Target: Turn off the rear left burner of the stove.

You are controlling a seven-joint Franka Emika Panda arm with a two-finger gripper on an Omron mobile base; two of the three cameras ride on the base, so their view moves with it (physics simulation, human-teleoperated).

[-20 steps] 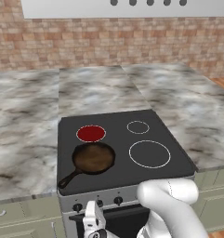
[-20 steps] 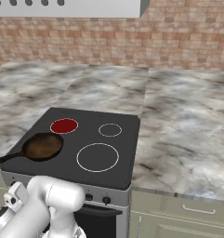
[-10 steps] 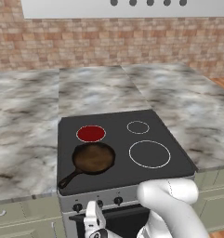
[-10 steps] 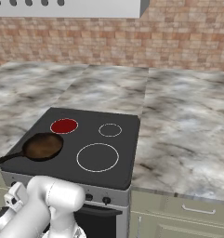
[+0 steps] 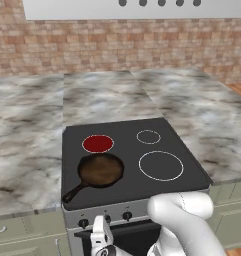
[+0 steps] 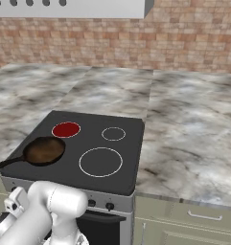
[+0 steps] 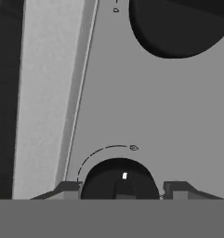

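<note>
Up close in my hand view, the gripper (image 7: 119, 188) sits at the bottom centre of the frame with its two finger tips standing either side of a black knob (image 7: 119, 179); the tips flank the knob with a small gap on each side, so I read the jaws as spread a little wider than the knob, and I cannot tell whether they are touching it. A small white mark shows on the knob's face, and a thin arc line curves over its top on the silver front panel (image 7: 146, 102). A second, larger-looking dark knob (image 7: 178, 25) fills the upper right of that frame. From the left base view, the arm is low at the bottom edge, its hand in front of the panel's row of knobs on the stove (image 5: 192, 170). Further up on the black glass, a brown skillet (image 5: 99, 170) lies on the front left ring, its handle pointing toward the lower left. Just beyond it, left of centre in the frame, the rear left burner (image 5: 98, 143) glows solid red inside its thin white outline; in the right base view it shows the same red disc (image 6: 66, 129). The two rings to its right are plain black inside.
</note>
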